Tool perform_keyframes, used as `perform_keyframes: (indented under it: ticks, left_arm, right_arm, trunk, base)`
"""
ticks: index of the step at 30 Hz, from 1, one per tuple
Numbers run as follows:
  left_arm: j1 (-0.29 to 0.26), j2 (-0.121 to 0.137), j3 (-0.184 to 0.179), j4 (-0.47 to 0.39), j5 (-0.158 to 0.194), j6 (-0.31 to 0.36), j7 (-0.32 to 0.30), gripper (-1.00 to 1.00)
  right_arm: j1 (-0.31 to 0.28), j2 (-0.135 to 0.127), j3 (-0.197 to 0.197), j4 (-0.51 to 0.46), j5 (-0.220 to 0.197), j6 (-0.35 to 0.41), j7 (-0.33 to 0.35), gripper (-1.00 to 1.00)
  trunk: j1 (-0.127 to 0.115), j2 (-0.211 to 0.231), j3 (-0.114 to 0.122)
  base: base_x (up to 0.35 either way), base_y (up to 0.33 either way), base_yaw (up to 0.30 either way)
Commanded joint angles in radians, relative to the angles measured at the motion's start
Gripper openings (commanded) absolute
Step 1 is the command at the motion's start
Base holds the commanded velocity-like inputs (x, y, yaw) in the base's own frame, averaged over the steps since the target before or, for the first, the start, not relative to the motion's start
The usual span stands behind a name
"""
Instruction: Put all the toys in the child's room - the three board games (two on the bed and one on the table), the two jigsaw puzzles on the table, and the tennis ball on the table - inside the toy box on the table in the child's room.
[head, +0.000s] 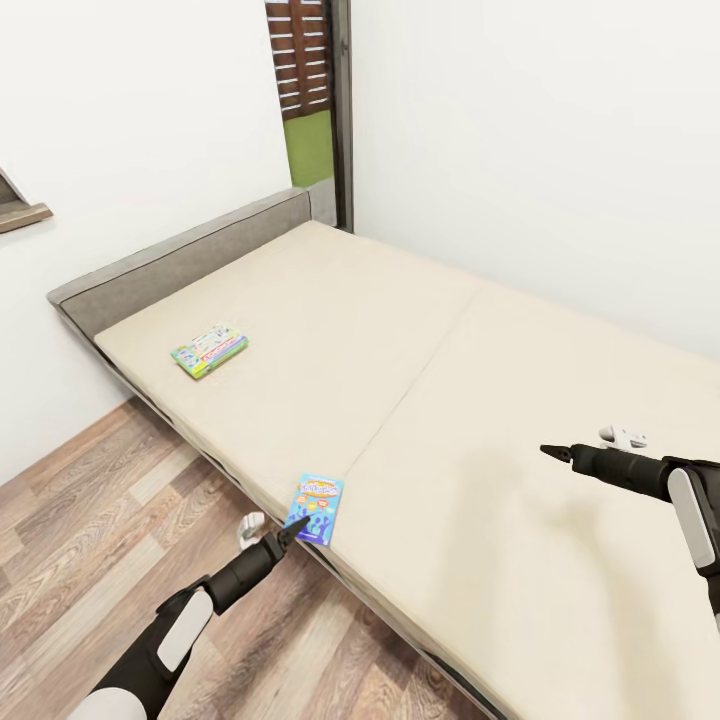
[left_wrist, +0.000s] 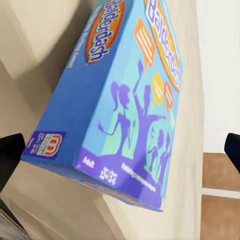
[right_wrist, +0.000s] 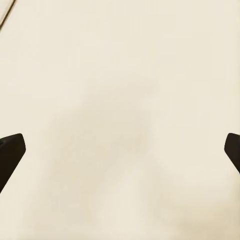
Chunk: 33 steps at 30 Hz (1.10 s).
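Two board games lie on the bed (head: 420, 330). A green-edged white one (head: 210, 350) rests near the headboard. A small blue one (head: 317, 509), printed "Balderdash", sits at the bed's near edge. My left gripper (head: 275, 527) hovers low by that edge, open, its black fingertip at the blue box's near corner. Seen close in the left wrist view, the blue box (left_wrist: 125, 100) spans the space between the spread fingers of the left gripper (left_wrist: 120, 155), ungripped. My right gripper (head: 585, 445) hangs open over bare sheet, holding nothing, as the right wrist view of the gripper (right_wrist: 120, 150) confirms.
A grey headboard (head: 180, 262) runs along the white wall at the bed's far left end. Wood-plank floor (head: 90, 540) lies in front of the bed. A tall dark-framed window (head: 312, 100) stands in the corner. A small wooden ledge (head: 22, 212) juts from the left wall.
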<state>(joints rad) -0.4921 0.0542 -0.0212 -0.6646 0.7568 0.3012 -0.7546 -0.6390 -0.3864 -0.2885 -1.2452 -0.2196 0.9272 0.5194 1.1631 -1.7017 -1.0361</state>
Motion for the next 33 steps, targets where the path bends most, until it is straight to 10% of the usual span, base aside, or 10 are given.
perform_keyframes:
  ticks: [1, 33]
  left_arm:
    - [0.000, 0.001, -0.002, -0.003, 0.010, 0.009, -0.001, 1.00]
    - [-0.001, 0.001, -0.002, -0.013, 0.010, 0.009, 0.003, 1.00]
  right_arm:
    - [-0.001, 0.000, -0.001, 0.000, 0.000, 0.006, 0.004, 1.00]
    - [-0.001, 0.001, -0.001, -0.001, 0.000, 0.006, 0.004, 1.00]
  trunk:
    - [0.000, 0.000, -0.001]
    - [0.000, 0.000, -0.001]
  base:
    - [0.000, 0.000, 0.000]
    - [0.000, 0.000, 0.000]
